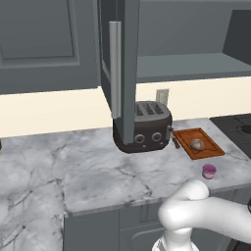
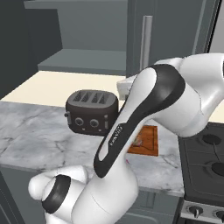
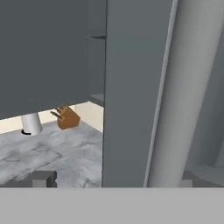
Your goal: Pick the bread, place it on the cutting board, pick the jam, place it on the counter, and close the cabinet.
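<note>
Clearly, from my left base view, the small mottled brown bread lump [image 1: 197, 144] lies on the flat reddish-brown wooden cutting board [image 1: 212, 146], beside the dark toaster [image 1: 145, 128]. The little pink-purple jam cup [image 1: 209, 170] stands on the veined grey-white marble counter [image 1: 98, 171] near its front edge. The dark grey wall cabinet door [image 1: 128, 63] stands open.

From the right, my arm hides most of the board.

My hand view has the door's pale bar handle [image 3: 186, 87] close ahead; my gripper [image 3: 114, 178] seems spread wide, holding nothing.

Counter [image 1: 98, 181] bears toaster [image 1: 144, 127], cutting board [image 1: 208, 147], jam [image 1: 209, 171].
</note>
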### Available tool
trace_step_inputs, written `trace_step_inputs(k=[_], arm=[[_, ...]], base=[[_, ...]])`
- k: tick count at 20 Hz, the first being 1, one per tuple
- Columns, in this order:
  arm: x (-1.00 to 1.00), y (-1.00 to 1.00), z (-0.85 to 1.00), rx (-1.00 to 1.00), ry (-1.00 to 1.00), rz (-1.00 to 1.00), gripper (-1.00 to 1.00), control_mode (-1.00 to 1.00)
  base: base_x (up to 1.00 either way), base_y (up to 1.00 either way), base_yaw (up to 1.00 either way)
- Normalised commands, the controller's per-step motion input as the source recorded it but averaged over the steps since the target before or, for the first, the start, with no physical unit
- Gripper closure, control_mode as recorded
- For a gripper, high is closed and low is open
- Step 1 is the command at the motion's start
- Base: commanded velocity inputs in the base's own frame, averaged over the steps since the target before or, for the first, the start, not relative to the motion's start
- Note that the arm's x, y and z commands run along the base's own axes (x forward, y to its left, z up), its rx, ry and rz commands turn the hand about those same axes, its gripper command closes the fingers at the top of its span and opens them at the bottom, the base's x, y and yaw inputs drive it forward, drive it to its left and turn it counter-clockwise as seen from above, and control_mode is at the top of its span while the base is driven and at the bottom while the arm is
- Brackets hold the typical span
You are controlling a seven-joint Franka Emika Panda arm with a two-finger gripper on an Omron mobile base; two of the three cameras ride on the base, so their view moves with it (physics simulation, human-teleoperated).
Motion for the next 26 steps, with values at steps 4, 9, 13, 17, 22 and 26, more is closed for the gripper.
trace_step_inputs(k=[4,9,13,17,22,26], arm=[[0.0,0.2,0.0,0.0,-0.09,-0.13,-1.0,-1.0],[0.04,0.2,0.0,0.0,-0.1,-0.1,-1.0,-1.0],[0.16,0.16,-0.06,0.0,-0.1,-0.03,-1.0,-1.0],[0.28,0.11,-0.14,0.0,-0.1,0.0,-1.0,-1.0],[0.34,0.01,-0.17,0.03,-0.06,0.0,-1.0,-1.0],[0.2,0.0,-0.08,0.02,-0.03,0.0,-1.0,-1.0]], base=[[0.0,0.0,0.0],[0.0,0.0,0.0],[0.0,0.0,0.0],[0.0,0.0,0.0],[0.0,0.0,0.0],[0.0,0.0,0.0]])
